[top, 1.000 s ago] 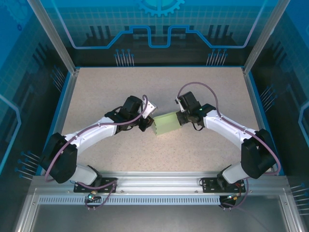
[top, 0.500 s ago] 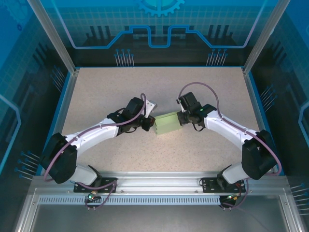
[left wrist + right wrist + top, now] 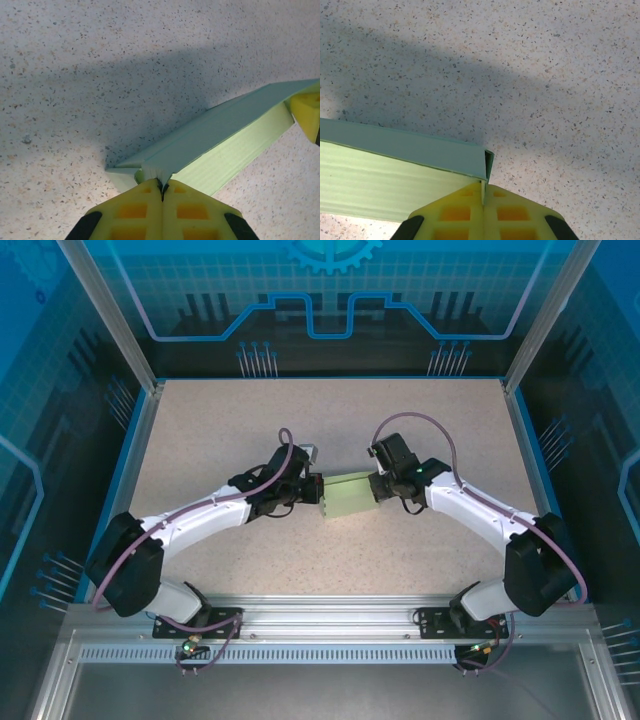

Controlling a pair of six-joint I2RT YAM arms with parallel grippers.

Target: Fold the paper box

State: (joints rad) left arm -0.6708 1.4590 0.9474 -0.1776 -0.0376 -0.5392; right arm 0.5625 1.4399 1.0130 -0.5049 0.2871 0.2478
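Observation:
The pale mint-green paper box is held in the air over the middle of the table between my two arms, folded into a small rectangular shape. At its left end my left gripper is shut on a crumpled flap of the paper box; the yellow fingers meet with card pinched between them. At the right end my right gripper is shut on the edge of the paper box, thin card caught between its yellow fingers. The tip of the right gripper's finger appears in the left wrist view.
The speckled beige tabletop lies all around the box. Blue raised edges run along the left, right and back sides. An aluminium rail crosses the near edge by the arm bases.
My left gripper has turned and closed on the box's left end. The box and the right gripper have barely shifted.

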